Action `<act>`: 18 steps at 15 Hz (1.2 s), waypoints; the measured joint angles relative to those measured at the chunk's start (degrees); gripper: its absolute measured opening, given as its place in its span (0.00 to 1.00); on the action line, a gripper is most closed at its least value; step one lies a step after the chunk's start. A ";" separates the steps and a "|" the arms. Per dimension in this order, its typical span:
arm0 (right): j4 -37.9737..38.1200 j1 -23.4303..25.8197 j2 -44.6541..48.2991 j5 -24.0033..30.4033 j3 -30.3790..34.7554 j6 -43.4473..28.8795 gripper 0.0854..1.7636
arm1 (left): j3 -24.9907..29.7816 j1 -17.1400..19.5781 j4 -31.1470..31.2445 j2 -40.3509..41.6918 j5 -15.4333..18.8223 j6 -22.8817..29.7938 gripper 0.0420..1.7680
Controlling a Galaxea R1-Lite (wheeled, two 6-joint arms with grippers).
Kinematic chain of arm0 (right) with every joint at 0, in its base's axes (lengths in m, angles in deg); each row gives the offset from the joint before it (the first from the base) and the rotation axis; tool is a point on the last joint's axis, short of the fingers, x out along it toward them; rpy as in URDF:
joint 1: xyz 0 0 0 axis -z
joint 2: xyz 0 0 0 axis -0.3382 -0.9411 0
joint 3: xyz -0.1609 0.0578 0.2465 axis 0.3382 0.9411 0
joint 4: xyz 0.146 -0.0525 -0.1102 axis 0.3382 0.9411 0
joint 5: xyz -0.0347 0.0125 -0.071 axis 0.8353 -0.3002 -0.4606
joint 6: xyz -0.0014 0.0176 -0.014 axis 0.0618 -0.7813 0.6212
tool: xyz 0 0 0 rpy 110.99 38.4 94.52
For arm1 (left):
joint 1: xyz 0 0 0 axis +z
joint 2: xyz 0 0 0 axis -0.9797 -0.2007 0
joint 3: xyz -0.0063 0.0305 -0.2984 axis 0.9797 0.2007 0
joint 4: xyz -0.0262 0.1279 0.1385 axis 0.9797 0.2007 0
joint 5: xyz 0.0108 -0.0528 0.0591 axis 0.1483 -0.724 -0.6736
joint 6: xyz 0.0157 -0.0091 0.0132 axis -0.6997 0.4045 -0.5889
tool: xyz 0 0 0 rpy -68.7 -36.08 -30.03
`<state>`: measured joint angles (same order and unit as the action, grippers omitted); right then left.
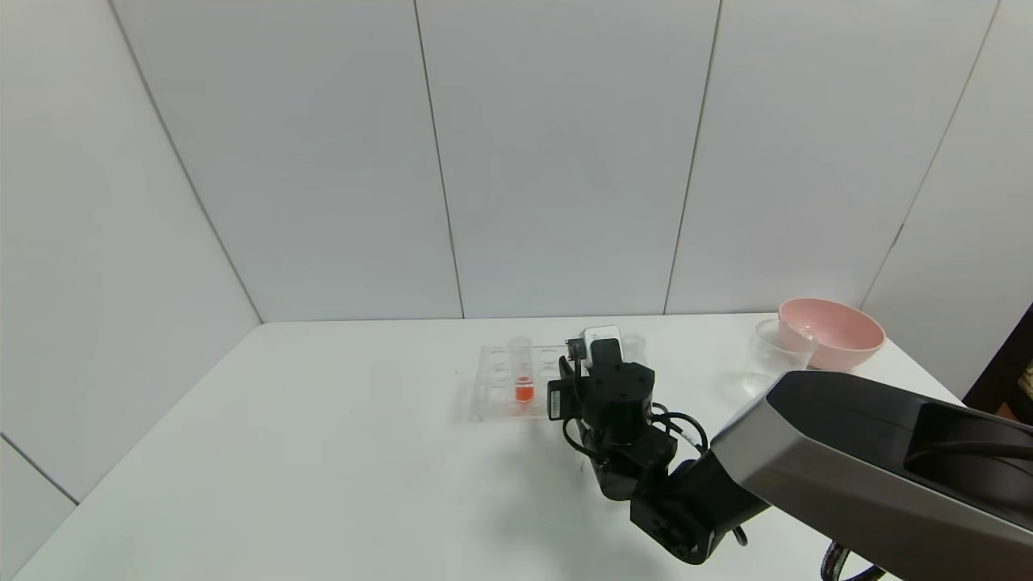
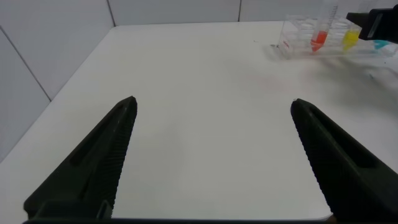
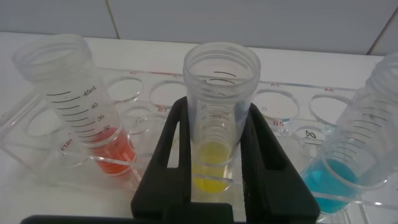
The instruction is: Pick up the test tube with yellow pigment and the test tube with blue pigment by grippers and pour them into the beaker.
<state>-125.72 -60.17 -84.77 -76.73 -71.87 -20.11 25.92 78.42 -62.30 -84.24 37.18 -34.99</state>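
Note:
My right gripper is shut on the test tube with yellow pigment, one finger on each side, and the tube stands upright in the clear rack. The test tube with blue pigment stands in the rack on one side of it, and a red-liquid tube on the other. In the head view the right wrist covers the yellow tube. The beaker stands at the right rear of the table. My left gripper is open and empty over bare table, far from the rack.
A pink bowl sits just behind the beaker at the far right. The red-liquid tube shows in the rack's left part. White walls close the table at the back and left.

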 joint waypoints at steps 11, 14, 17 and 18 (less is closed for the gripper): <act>-0.02 -1.33 7.88 -0.40 2.28 5.08 0.26 | 0.00 0.00 -0.02 0.00 0.00 0.00 1.00; 0.01 -2.66 10.53 -0.33 2.67 6.72 0.26 | 0.00 -0.02 0.00 0.00 0.00 0.00 1.00; 0.12 -2.97 12.00 -0.30 2.94 7.11 0.26 | 0.00 -0.05 0.00 0.00 0.00 0.00 1.00; 0.11 -2.99 12.20 -0.30 3.05 7.13 0.26 | 0.00 -0.05 0.00 0.00 0.00 0.00 1.00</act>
<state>-125.61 -63.15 -72.57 -77.04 -68.82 -12.98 25.92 78.38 -62.30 -84.24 37.18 -34.99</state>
